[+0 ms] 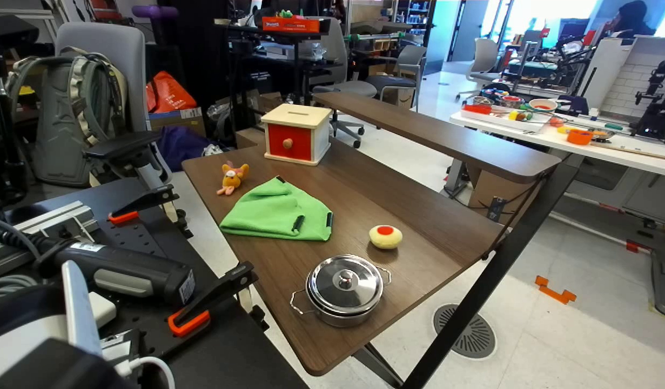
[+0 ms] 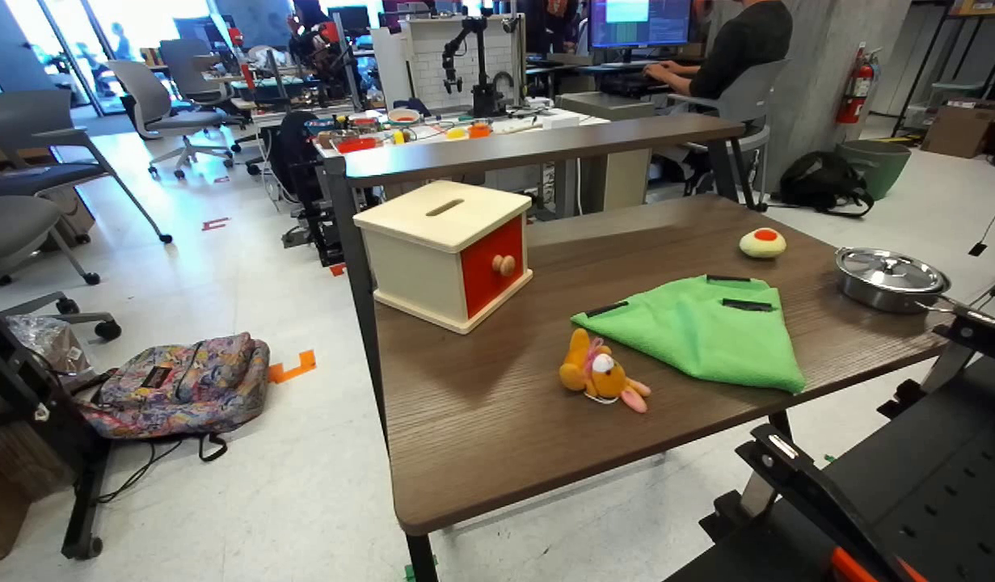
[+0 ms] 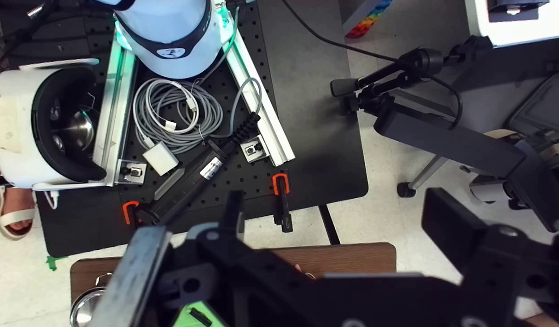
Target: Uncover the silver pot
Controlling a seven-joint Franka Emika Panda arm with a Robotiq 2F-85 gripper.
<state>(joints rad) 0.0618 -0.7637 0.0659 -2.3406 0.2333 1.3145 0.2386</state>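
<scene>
Wrist view: the black two-fingered pincer [image 3: 337,213] gapes wide, released. At its eight o'clock sits the round, lidded, shiny steel pot [image 3: 85,309].

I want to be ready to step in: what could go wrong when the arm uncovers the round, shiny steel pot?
The open black gripper could slip off the small shiny metal knob and drop the round steel lid. The shallow, round silver pot sits near the edge of the brown wooden table, so a bump might tip it off. The small yellow, red-spotted round object nearby might get knocked and roll.
</scene>
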